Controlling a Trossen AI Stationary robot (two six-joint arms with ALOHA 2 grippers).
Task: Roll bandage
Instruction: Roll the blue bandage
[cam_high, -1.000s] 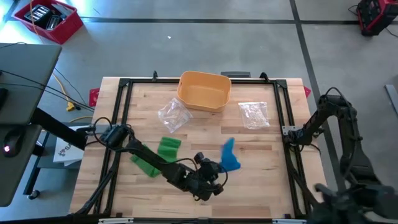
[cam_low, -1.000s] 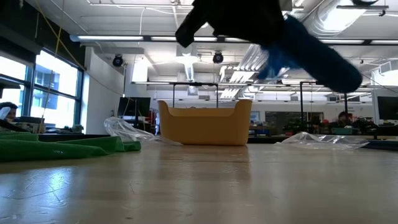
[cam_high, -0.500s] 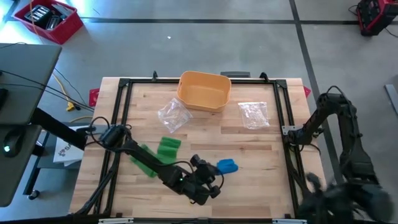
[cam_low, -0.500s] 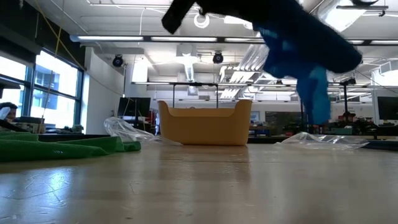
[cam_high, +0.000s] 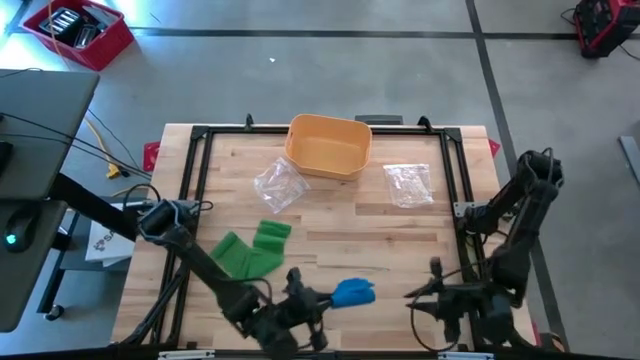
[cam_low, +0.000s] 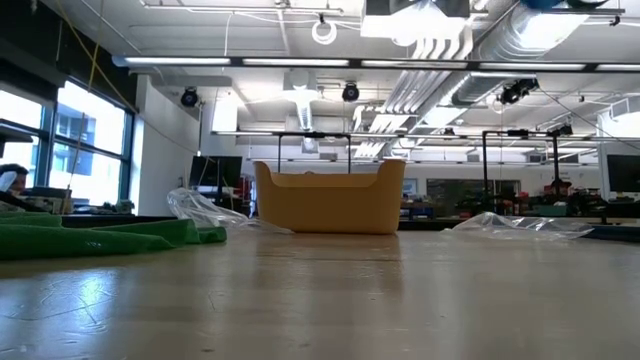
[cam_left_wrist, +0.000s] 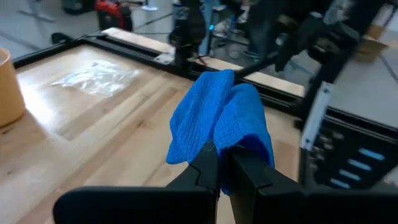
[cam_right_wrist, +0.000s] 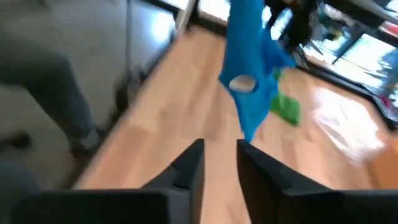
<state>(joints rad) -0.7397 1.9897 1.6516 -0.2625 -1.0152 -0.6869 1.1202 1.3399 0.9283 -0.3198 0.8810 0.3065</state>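
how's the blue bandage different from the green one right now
The blue cloth bandage is pinched in the left gripper and held off the table near its front edge; the green cloth bandage lies on the wooden table, with no gripper on it. The blue one hangs down loose and unrolled, while the green one sprawls out in loose folds. Both are soft fabric, and neither is neatly rolled.
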